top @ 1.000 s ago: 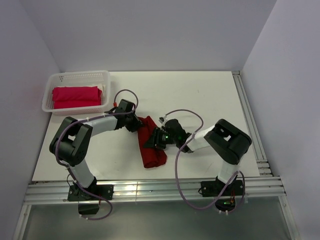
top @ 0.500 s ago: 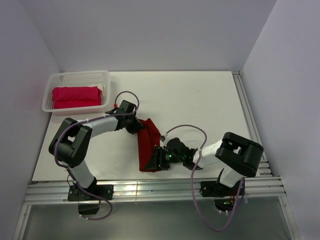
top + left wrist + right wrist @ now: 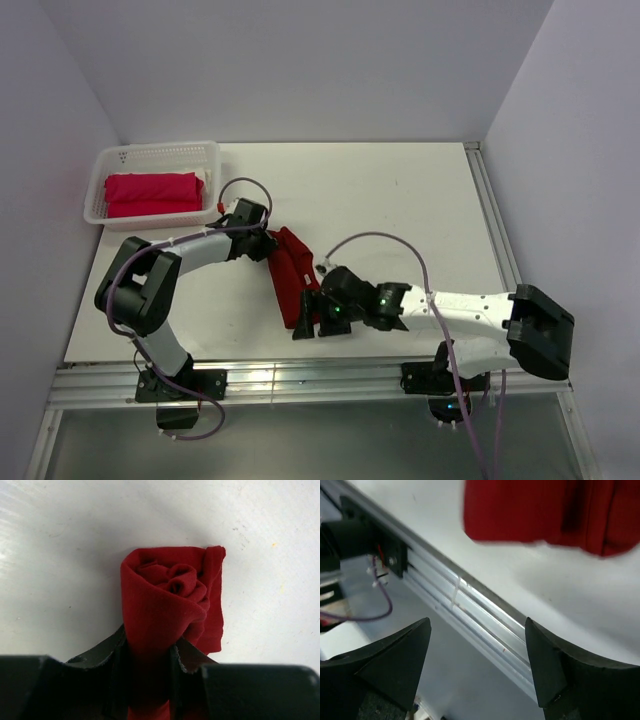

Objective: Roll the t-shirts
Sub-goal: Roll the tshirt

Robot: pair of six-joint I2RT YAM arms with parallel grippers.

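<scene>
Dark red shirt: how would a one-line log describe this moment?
dark red shirt: rolled up | left hand: shut on its end | right hand: open, empty | pink-red shirt: in basket

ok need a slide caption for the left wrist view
Left hand pinching one end of the rolled dark crimson t-shirt, its spiral end facing the camera, on the white table.
</scene>
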